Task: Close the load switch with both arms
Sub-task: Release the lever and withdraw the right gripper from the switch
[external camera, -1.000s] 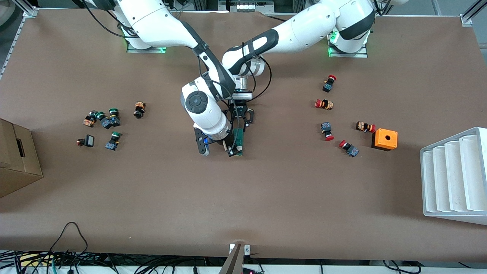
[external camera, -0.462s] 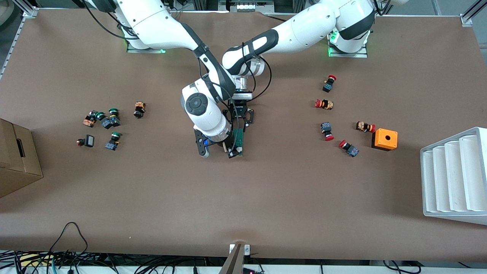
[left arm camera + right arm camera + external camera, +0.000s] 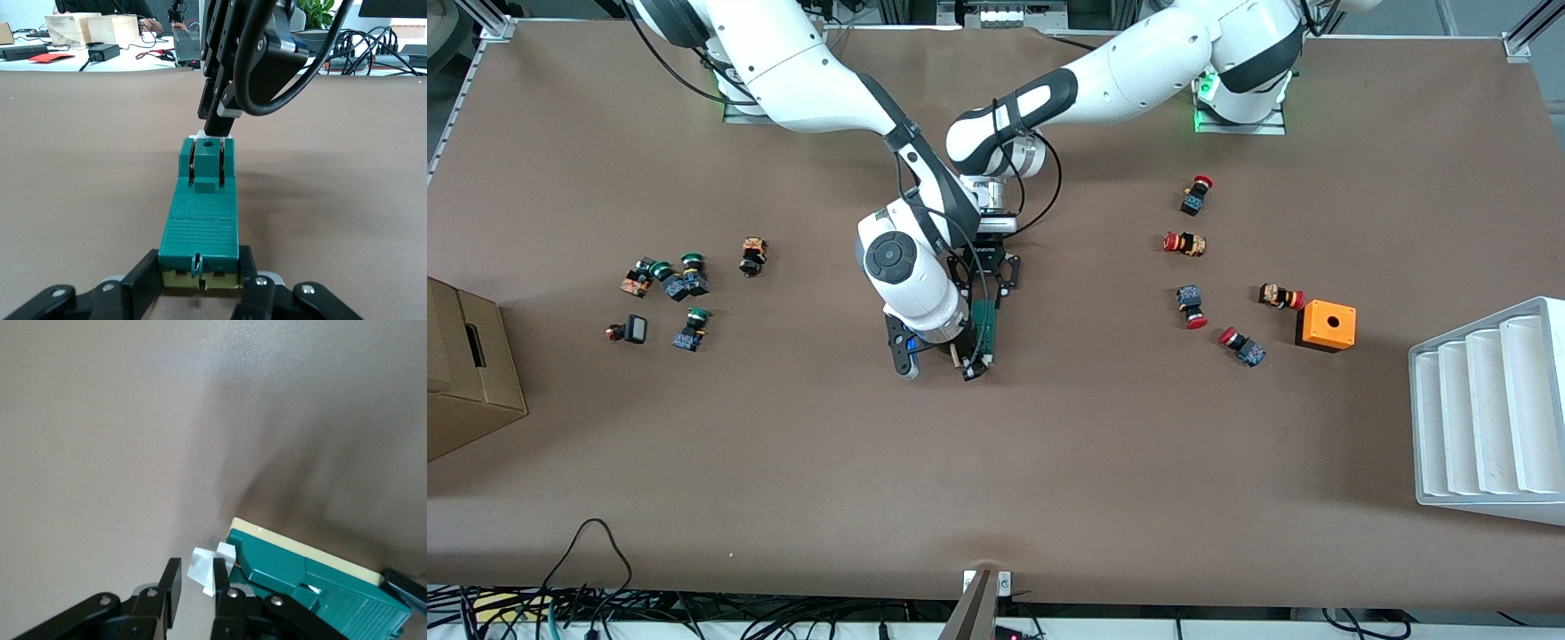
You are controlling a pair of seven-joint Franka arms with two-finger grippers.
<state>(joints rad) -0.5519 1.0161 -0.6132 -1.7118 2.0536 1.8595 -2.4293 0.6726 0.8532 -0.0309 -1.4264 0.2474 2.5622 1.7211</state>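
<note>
Mid-frame on the surface [image 3: 1049, 427], the left pincer [image 3: 200, 290] clamps the green switch [image 3: 984, 324]; the right pincer [image 3: 193, 587] is part open at its white tab [image 3: 202, 568].

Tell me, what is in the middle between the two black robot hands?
The dark-green rectangular load switch lies between them. The left hand clamps one end; the right hand is part open at its white tab, as its wrist view shows.

A wide brown table [image 3: 1049, 462] under even light. A cardboard box [image 3: 463, 364] and a white ridged tray [image 3: 1489, 409] sit at its ends; cables [image 3: 605, 609] trail along the nearest edge.
</note>
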